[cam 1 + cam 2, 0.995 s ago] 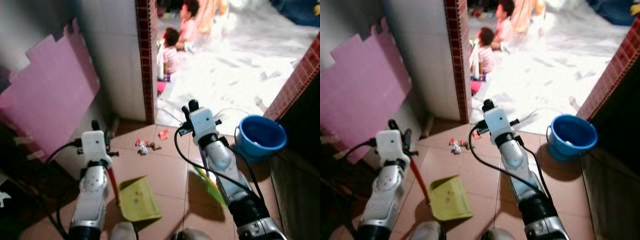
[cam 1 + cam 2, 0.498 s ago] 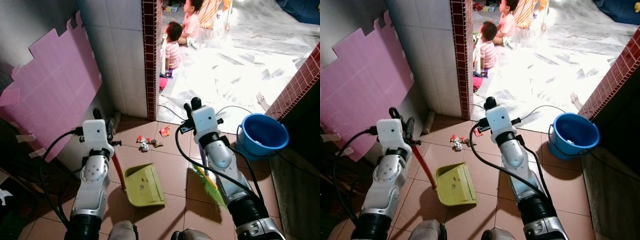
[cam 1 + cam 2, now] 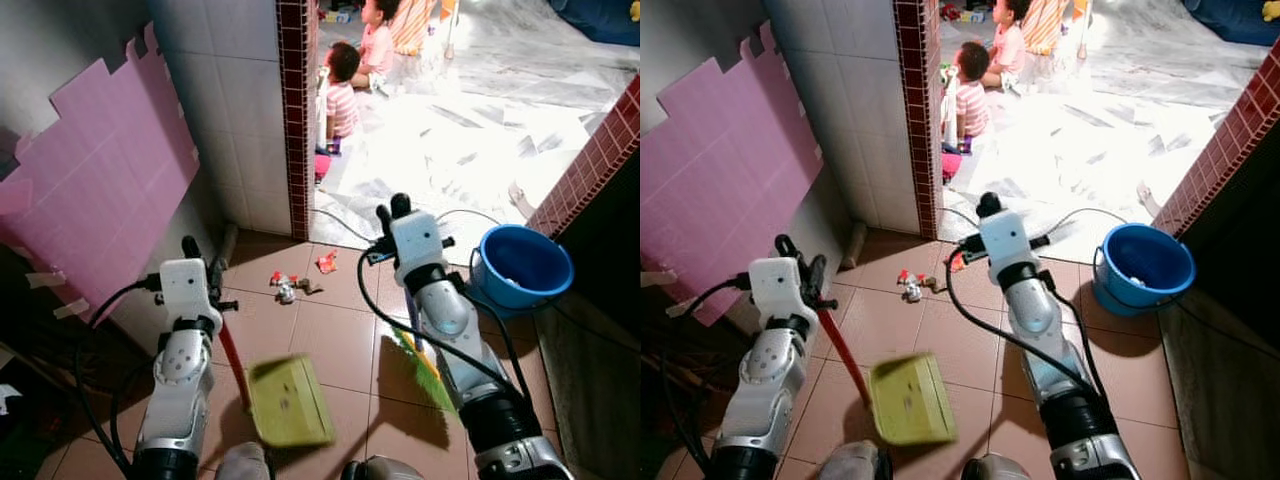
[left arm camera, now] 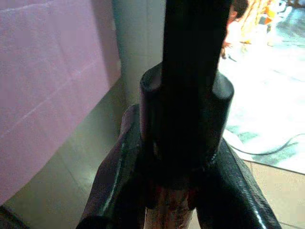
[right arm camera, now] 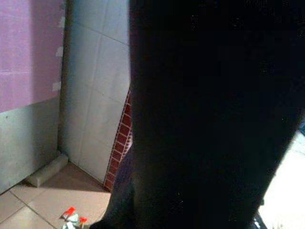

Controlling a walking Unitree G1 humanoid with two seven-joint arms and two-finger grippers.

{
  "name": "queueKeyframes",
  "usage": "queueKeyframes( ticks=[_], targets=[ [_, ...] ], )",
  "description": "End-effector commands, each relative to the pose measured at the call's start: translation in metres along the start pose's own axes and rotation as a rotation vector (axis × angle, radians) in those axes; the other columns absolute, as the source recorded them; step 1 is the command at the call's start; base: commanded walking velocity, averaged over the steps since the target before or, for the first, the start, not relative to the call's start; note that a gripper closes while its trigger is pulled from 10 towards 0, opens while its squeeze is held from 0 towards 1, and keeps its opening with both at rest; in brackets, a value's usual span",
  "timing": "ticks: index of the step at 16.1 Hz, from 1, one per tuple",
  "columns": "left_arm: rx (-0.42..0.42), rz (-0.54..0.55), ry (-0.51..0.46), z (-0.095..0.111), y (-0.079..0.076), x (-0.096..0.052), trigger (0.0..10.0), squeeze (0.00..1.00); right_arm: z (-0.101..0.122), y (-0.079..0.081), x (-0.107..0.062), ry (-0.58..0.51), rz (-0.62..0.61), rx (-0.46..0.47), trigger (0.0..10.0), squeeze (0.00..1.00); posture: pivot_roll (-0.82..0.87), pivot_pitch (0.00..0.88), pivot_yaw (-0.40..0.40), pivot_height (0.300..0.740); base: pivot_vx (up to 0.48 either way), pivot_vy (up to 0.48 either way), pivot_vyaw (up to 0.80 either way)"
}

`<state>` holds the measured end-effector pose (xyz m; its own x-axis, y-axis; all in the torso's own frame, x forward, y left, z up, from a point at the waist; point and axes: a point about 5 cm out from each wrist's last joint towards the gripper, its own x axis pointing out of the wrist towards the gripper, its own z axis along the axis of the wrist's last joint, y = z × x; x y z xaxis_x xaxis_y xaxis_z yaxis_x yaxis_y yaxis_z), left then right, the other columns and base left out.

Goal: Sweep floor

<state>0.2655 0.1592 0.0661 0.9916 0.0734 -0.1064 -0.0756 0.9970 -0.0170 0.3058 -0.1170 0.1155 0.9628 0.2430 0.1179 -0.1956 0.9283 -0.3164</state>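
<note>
The robot stood on a tiled floor (image 3: pixel 330 340) and held one tool in each arm. The left gripper (image 3: pixel 200 262) was closed on the red handle (image 3: pixel 232 358) of a yellow-green dustpan (image 3: pixel 291 401), which looked blurred and was at the near side of the floor, close to the robot's feet; the handle ran up from the pan toward the gripper. The right gripper (image 3: pixel 392 214) seemed to hold the purple stick of a broom (image 3: pixel 420 352), whose green bristles were on the tiles to the right of the dustpan, but I could not tell if its fingers were really closed. The litter (image 3: pixel 286 287), some small red and white scraps, lay farther away, near the foot of the white tiled wall (image 3: pixel 240 110), and one more red wrapper (image 3: pixel 327 263) lay just to its right. So the rubbish was in front of both tools, between the two grippers, and a little nearer to the left arm; in my judgement the broom had to reach far and left and then pull the scraps back to the pan. The left wrist view showed the fingers (image 4: pixel 119 167) around the handle very clearly, which the head views did not. The right wrist view was mostly dark, but it showed the scraps by the wall. A blue bucket (image 3: pixel 523 268) stood on the right, and two children (image 3: pixel 340 85) sat on the bright floor beyond the doorway.
</note>
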Motion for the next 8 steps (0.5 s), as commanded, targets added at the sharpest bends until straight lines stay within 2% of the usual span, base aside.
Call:
queueKeyframes(
  ticks=[1,4,6,7,8],
  targets=[
    [-0.004,-0.012,-0.089,0.0193,-0.0009,0.0019,10.0,0.0,0.0069,-0.0031,-0.0002,-0.038,-0.008,-0.033,10.0,0.0,0.0,0.0,0.033,0.74,0.266,0.0,0.0],
    [-0.008,-0.007,-0.097,0.0207,0.0008,0.0003,10.0,0.0,0.0087,-0.0003,-0.001,-0.052,0.021,-0.036,10.0,0.0,0.0,0.0,0.024,0.74,0.29,0.0,0.0],
    [-0.02,0.002,-0.113,0.0241,-0.0002,0.0004,10.0,0.0,0.012,-0.0007,0.0014,-0.07,0.04,-0.048,10.0,0.0,0.01,0.0,0.017,0.74,0.364,0.0,0.74],
    [-0.028,-0.001,-0.126,0.0269,-0.0026,0.0009,10.0,0.0,0.0141,-0.0026,0.0041,-0.079,0.039,-0.052,10.0,0.0,0.01,0.0,0.011,0.74,0.398,0.266,0.66],
    [-0.029,-0.004,-0.131,0.028,-0.0039,0.0013,10.0,0.0,0.0151,-0.004,0.0056,-0.082,0.037,-0.053,10.0,0.0,0.01,0.0,0.009,0.74,0.401,0.262,0.0]
  ],
)
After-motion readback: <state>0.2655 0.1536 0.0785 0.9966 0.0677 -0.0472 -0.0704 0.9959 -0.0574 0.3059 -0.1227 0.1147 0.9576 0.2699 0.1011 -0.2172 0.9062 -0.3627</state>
